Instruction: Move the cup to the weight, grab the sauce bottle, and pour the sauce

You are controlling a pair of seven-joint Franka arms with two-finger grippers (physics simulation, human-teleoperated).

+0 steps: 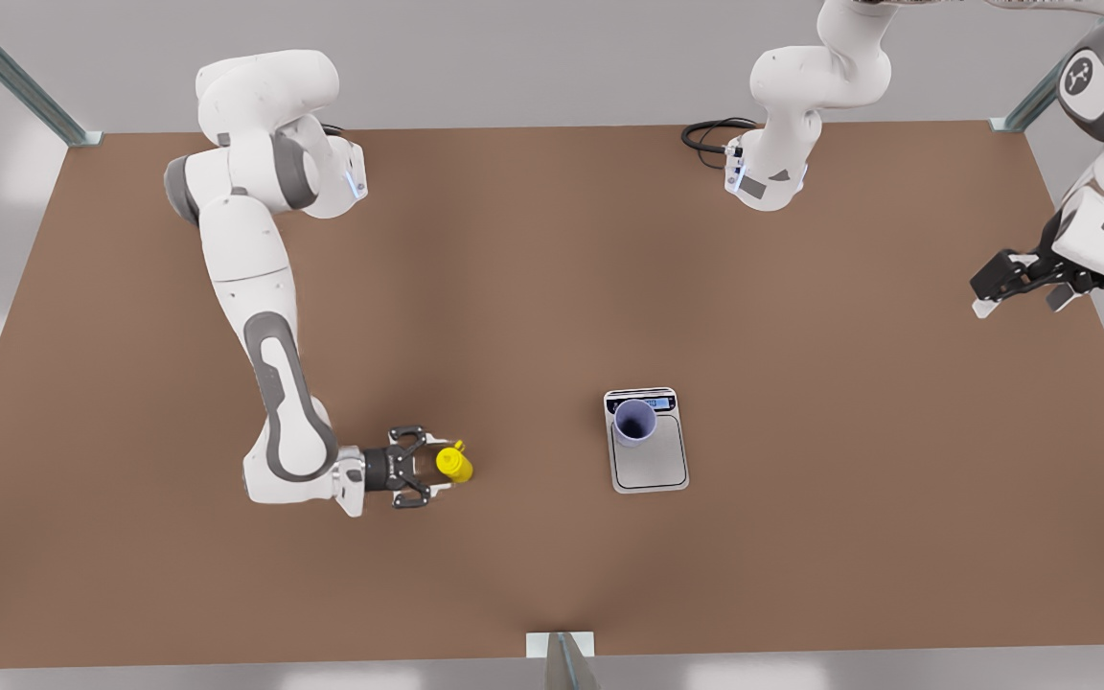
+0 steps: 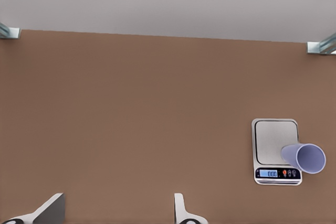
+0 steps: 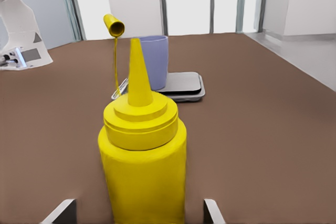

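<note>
The yellow sauce bottle [image 1: 454, 466] stands upright on the brown table at the front view's left. Its cap [image 3: 114, 25] hangs off the nozzle on a thin tether. My right gripper [image 1: 429, 468] lies level with the table, open, one finger on each side of the sauce bottle [image 3: 143, 166] with a gap on both sides. The lavender cup [image 1: 634, 422] stands on the weight [image 1: 653, 465], at its display end. My left gripper [image 1: 1012, 292] hangs open high over the table's edge at the front view's right, far from the cup [image 2: 304, 157] and the weight [image 2: 275, 140].
The other arm's base [image 1: 769, 172] and a black cable loop [image 1: 705, 134] sit at the table's far edge. Metal frame posts [image 1: 560, 661] stand at the near edge and at the far corners.
</note>
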